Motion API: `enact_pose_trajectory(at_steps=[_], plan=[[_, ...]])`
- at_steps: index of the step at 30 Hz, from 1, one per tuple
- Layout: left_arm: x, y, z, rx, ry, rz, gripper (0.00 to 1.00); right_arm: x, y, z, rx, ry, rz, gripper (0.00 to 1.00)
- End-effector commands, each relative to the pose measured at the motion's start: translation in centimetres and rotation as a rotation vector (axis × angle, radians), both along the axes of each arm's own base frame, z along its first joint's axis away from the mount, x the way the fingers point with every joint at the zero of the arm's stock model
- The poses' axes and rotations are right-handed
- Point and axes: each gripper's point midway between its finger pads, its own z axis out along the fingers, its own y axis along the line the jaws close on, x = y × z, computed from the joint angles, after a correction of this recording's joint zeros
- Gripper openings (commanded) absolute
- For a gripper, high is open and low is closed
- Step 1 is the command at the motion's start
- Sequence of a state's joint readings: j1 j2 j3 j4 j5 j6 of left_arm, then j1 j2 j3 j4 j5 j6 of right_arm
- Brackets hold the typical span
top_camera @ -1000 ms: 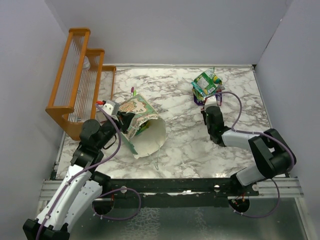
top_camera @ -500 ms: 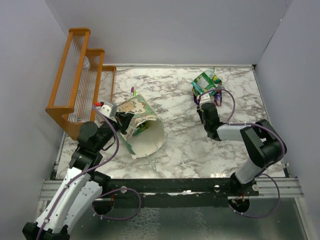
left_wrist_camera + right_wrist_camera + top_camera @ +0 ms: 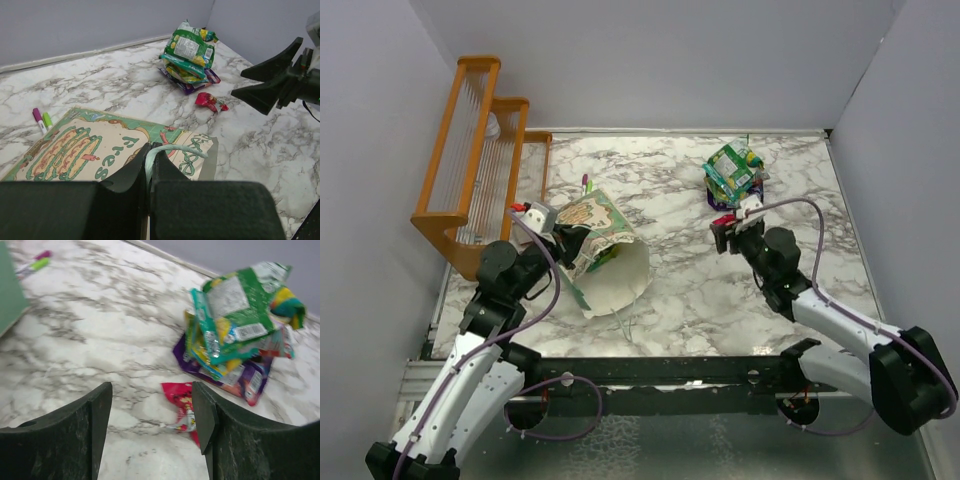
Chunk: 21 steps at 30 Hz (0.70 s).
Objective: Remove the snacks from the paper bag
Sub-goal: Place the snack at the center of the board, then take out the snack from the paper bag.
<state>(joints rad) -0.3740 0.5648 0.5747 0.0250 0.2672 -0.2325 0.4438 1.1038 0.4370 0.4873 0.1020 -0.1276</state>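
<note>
Bag of mint-green paper [image 3: 592, 222], rectangular, lies on its side at left, cream mouth opening rightward toward the right gripper [image 3: 725, 232], whose fingers are spread and empty. The left gripper [image 3: 150, 150] pinches the bag's cord handle. Crinkly foil snack packets [image 3: 732, 170] sit piled far right, with a small red packet [image 3: 181, 405] just beside them.

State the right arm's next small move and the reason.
Probably swing the right gripper, open and empty, toward the mouth of the paper bag: the red packet already lies by the snack pile, and the left gripper holds its handle.
</note>
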Motion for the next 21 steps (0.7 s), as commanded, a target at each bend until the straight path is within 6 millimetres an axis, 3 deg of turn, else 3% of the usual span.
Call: enact_pose_trajectory(at_steps=[1, 5, 10, 16, 21], plan=[[-0.1, 0.0, 1.1, -0.004, -0.041, -0.013, 0.00, -5.5, 6.8, 2.2, 0.007, -0.174, 0.435, 0.64], [-0.4, 0.5, 2.0, -0.018, -0.082, 0.007, 0.00, -10.7, 10.7, 4.7, -0.042, -0.392, 0.705, 0.64], [-1.5, 0.1, 2.6, -0.029, -0.141, -0.039, 0.00, -16.3, 15.1, 4.5, -0.150, -0.548, 0.991, 0.64], [-1.5, 0.2, 2.0, -0.005, -0.144, -0.039, 0.00, -18.8, 20.6, 3.3, -0.322, -0.671, 1.159, 0.64], [-1.2, -0.1, 1.5, -0.034, -0.134, -0.040, 0.00, -19.0, 25.9, 2.7, -0.429, -0.730, 1.217, 0.64]])
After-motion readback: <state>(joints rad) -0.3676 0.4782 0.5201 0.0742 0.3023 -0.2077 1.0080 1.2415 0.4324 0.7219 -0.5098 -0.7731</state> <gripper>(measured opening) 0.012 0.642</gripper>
